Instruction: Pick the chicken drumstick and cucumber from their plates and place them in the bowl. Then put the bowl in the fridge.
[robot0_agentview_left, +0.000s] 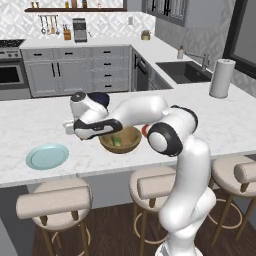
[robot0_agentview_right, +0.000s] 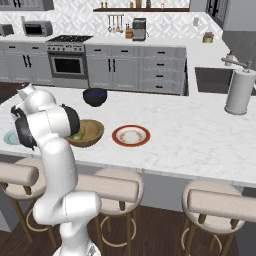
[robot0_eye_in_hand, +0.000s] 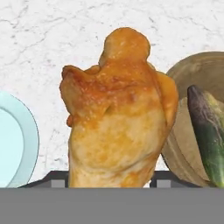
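My gripper (robot0_eye_in_hand: 111, 177) is shut on the golden-brown chicken drumstick (robot0_eye_in_hand: 116, 113), which stands up large between the finger tips above the marble counter. To its right lies the wooden bowl (robot0_eye_in_hand: 192, 78) with the green cucumber (robot0_eye_in_hand: 210, 131) inside. The light blue plate (robot0_eye_in_hand: 17, 140) is bare at the left. In the left base view the gripper (robot0_agentview_left: 92, 134) hangs just left of the bowl (robot0_agentview_left: 129, 144), between it and the blue plate (robot0_agentview_left: 47, 156). The red-rimmed plate (robot0_agentview_right: 131, 135) sits bare beside the bowl (robot0_agentview_right: 92, 131). The fridge is out of view.
A dark blue bowl (robot0_agentview_right: 95, 96) stands behind the wooden one. A paper towel roll (robot0_agentview_left: 222, 78) is at the counter's right end, by the sink (robot0_agentview_left: 184, 71). Stools (robot0_agentview_left: 55, 202) line the near edge of the counter.
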